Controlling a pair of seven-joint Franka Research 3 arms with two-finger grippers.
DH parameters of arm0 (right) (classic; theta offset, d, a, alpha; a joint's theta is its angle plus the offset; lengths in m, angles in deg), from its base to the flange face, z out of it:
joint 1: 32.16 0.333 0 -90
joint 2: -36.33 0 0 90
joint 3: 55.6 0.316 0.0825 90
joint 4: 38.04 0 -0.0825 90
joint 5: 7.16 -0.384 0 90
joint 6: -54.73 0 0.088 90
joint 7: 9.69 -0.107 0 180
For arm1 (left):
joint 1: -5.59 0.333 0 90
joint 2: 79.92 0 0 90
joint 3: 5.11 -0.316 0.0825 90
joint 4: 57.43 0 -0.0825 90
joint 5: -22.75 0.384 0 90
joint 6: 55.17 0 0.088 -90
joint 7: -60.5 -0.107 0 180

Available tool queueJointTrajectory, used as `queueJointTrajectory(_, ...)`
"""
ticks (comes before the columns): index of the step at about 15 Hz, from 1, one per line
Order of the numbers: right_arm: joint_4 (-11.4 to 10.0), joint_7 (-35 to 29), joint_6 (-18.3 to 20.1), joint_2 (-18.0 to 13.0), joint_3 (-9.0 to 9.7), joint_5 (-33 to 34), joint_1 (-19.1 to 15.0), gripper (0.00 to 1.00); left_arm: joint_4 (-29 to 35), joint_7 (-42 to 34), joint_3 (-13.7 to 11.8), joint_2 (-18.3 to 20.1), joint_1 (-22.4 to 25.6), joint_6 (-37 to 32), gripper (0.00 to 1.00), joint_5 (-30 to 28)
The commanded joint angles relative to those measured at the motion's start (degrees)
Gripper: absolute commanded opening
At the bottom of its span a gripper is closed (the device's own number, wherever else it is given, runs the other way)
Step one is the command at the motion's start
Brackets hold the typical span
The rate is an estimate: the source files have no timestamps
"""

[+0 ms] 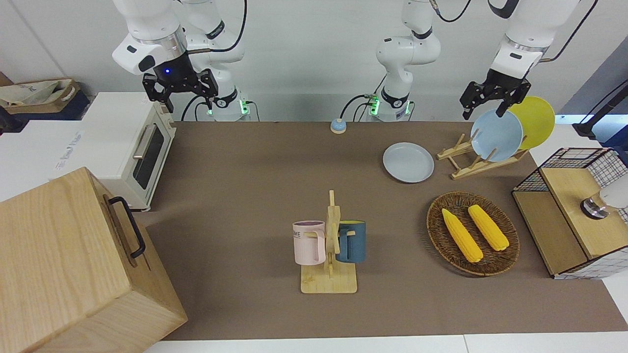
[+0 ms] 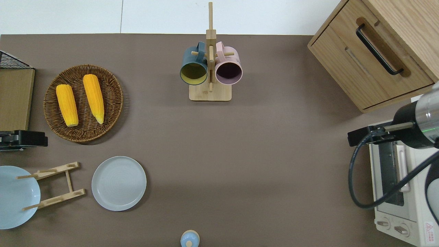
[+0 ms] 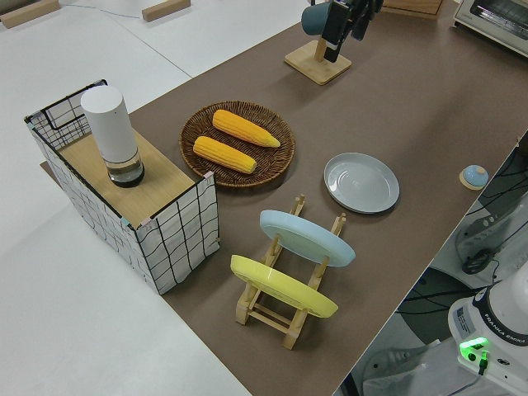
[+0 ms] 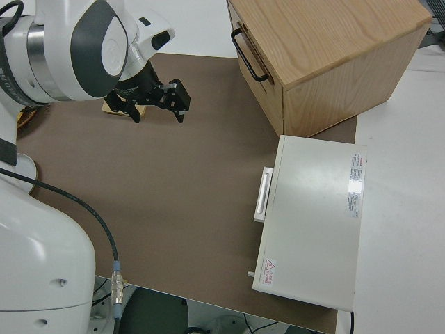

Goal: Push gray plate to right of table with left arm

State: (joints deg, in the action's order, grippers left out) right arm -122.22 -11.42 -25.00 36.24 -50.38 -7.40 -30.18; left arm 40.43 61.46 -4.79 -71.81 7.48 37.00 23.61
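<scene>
Brown table (image 1: 255,196), gray plate (image 1: 408,162) lying flat, yellow plate (image 1: 537,120) missing from overhead, left gripper (image 1: 488,103) spread wide, right arm parked.

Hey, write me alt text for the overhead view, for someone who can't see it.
A gray plate lies flat on the brown table near the left arm's end, beside a wooden plate rack holding a sky-blue plate. Farther from the robots are a wicker basket with two corn cobs and a mug rack with two mugs.

left gripper (image 1: 487,102) raised, open, right arm parked
</scene>
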Motion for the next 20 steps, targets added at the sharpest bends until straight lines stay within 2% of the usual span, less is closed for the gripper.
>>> queueJointTrajectory(1,0.0,0.1,0.7,-0.4,0.31,-0.5,-0.7,0.983,-0.5,-1.1,0.0,-0.6,-0.3,-1.2,0.99,-2.3)
queueJointTrajectory(11,0.1,0.1,0.7,-0.4,0.23,-0.5,-0.7,0.983,0.7,-1.8,-0.1,-0.5,-0.5,-0.9,0.99,-2.3)
queueJointTrajectory(15,0.1,0.1,0.7,-0.4,0.31,-0.5,-0.7,0.983,3.3,-1.9,-0.1,0.0,-0.6,0.1,0.99,-2.3)
queueJointTrajectory(17,0.0,0.1,0.7,-0.4,0.23,-0.5,-0.7,0.983,5.9,-1.9,-0.1,0.8,-0.7,1.5,0.99,-2.3)
queueJointTrajectory(20,0.0,0.1,0.7,-0.4,0.31,-0.5,-0.7,0.983,12.2,-2.2,-0.1,4.4,-0.8,5.7,0.99,-2.2)
